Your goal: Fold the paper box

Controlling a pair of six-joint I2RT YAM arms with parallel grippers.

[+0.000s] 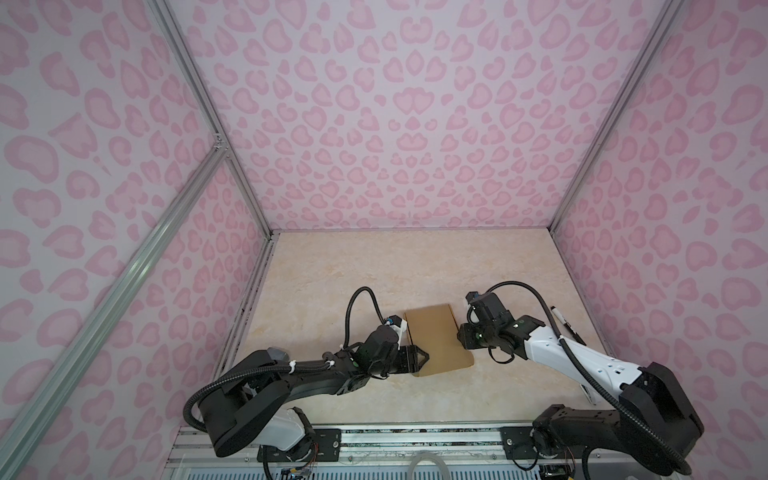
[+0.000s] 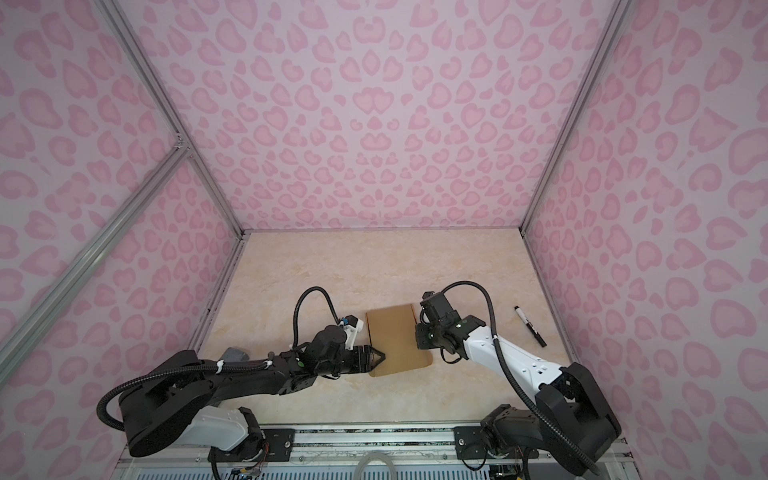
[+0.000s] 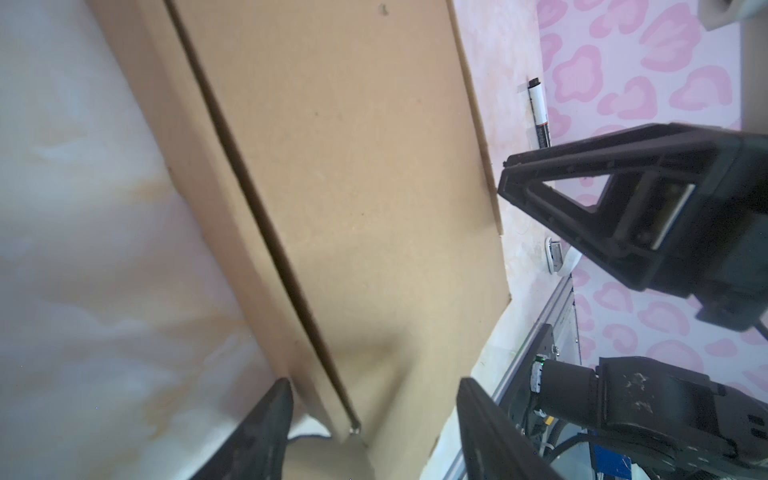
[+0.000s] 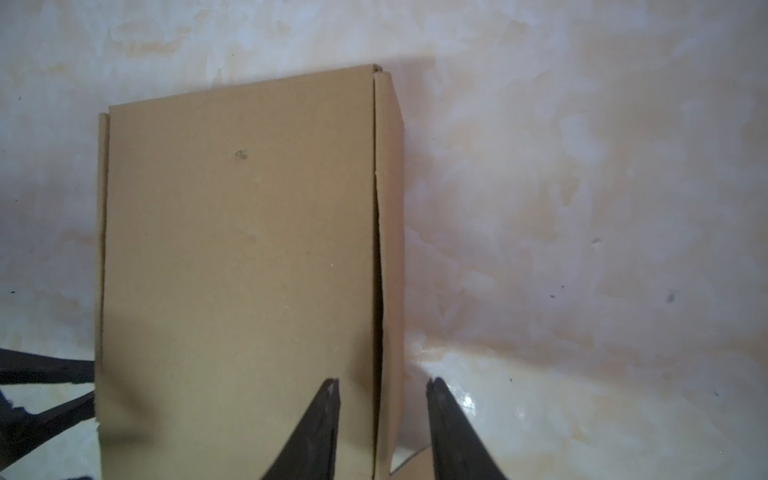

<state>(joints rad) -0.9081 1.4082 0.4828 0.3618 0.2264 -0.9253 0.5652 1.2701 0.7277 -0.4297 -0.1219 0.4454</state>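
While paper box (image 1: 436, 338) sits flat on table (image 1: 353, 274), lid down, it lies mid-table between both arms in both top views. Left gripper (image 3: 374, 386) at box's near left corner: fingers spread wide, corner between them, nothing clamped. Right gripper (image 4: 382, 384) at box's right side: fingers narrowly apart, straddling side wall, one over lid, other outside wall, no pinch visible. Dark slit shows between lid and that wall. Black marker pen (image 2: 530, 326) lies on table, well right of box.
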